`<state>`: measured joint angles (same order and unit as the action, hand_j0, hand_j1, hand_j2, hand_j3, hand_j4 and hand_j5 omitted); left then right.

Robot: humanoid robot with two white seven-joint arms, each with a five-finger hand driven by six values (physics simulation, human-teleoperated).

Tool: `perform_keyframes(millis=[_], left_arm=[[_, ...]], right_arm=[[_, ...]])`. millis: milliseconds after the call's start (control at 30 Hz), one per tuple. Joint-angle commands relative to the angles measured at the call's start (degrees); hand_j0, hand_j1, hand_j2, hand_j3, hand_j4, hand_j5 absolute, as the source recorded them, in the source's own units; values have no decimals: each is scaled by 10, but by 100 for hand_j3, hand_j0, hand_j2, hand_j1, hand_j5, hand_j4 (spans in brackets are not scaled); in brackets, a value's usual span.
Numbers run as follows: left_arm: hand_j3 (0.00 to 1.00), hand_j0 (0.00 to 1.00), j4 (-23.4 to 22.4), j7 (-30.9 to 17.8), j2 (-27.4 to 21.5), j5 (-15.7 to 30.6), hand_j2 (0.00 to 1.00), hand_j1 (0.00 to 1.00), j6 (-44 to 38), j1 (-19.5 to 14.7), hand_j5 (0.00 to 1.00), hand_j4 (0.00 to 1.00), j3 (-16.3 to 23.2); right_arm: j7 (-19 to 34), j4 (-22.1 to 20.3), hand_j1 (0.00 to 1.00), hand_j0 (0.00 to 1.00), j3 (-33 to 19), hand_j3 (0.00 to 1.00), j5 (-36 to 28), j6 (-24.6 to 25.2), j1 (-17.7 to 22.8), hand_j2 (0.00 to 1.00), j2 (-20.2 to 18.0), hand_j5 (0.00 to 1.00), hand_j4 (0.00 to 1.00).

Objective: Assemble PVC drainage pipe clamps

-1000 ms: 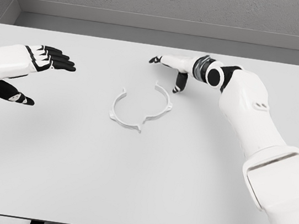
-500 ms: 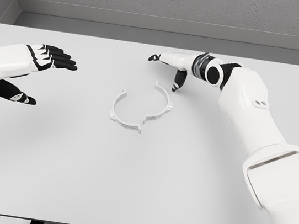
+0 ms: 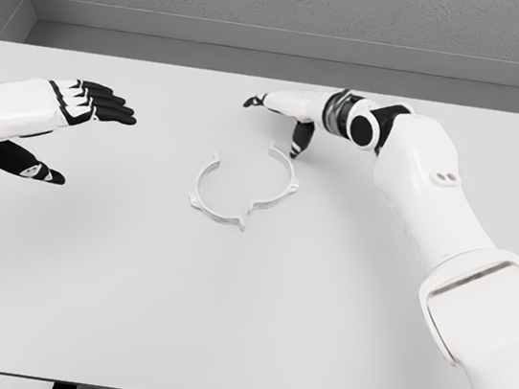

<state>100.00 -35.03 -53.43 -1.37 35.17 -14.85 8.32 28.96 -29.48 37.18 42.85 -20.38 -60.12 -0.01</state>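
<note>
Right now the right hand (image 3: 285, 116) is hovering over the far side of the white table (image 3: 336, 341), its fingers spread and grasping nothing, with the dark thumb (image 3: 300, 139) pointing down just beside the upper tip of the clamp. The two clamp halves are lying near the middle of the table: the right clamp half (image 3: 284, 181) is curving from that tip round toward the robot, and the left clamp half (image 3: 209, 192) is sitting beside it, the two meeting at the near side, while a gap is showing between their far ends. The left hand (image 3: 43, 121) is waiting well apart at the left, fingers extended and relaxed, holding nothing. The step in hand looks like the reach for the right half. Doing it well is probably meaning coming down with thumb and fingertips either side of the thin band, not onto its top, since a piece this light is likely sliding or tipping at a sideways nudge and dragging its partner along. Whether the near ends are already joined or only touching, I cannot tell
</note>
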Motion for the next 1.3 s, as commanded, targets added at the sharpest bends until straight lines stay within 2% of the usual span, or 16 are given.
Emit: perform_keyframes(millis=[0, 333, 500, 967, 1033, 1100, 1167, 1233, 1267], left_arm=[[100, 100, 1, 0, 4, 4, 100, 100, -2, 0, 100, 100, 1], [100, 100, 1, 0, 14, 4, 100, 100, -2, 0, 100, 100, 3], [100, 100, -1, 0, 37, 0, 100, 100, -2, 0, 100, 100, 3], [100, 100, -2, 0, 35, 1, 100, 100, -2, -3, 100, 100, 0], [100, 100, -2, 0, 35, 1, 100, 100, -2, -3, 100, 100, 1], [100, 100, -2, 0, 35, 1, 100, 100, -2, -2, 100, 100, 2], [100, 100, -1, 0, 33, 1, 100, 100, -2, -2, 100, 100, 2], [100, 100, -1, 0, 34, 1, 100, 100, -2, -2, 100, 100, 2], [100, 100, 0, 0, 33, 1, 100, 100, -2, -3, 100, 100, 2]], right_arm=[[1, -4, 100, 100, 6, 100, -4, -18, 0, 100, 0, 100, 100], [0, -41, 100, 100, 40, 100, -5, -47, 0, 100, 0, 100, 100], [0, -42, 100, 100, 46, 100, -5, -62, 0, 100, 0, 100, 100], [0, -56, 100, 100, 52, 100, -6, -68, 1, 100, 0, 100, 100], [0, -54, 100, 100, 44, 100, -6, -63, -2, 100, 0, 100, 100], [0, -40, 100, 100, 0, 100, -2, -63, -17, 100, 0, 100, 100], [3, -44, 100, 100, -12, 100, -4, -66, -19, 100, 0, 100, 100], [9, -60, 100, 100, -26, 100, -6, -106, -13, 100, 0, 100, 100], [10, -76, 100, 100, -57, 100, -6, -135, -7, 100, 0, 100, 100]])
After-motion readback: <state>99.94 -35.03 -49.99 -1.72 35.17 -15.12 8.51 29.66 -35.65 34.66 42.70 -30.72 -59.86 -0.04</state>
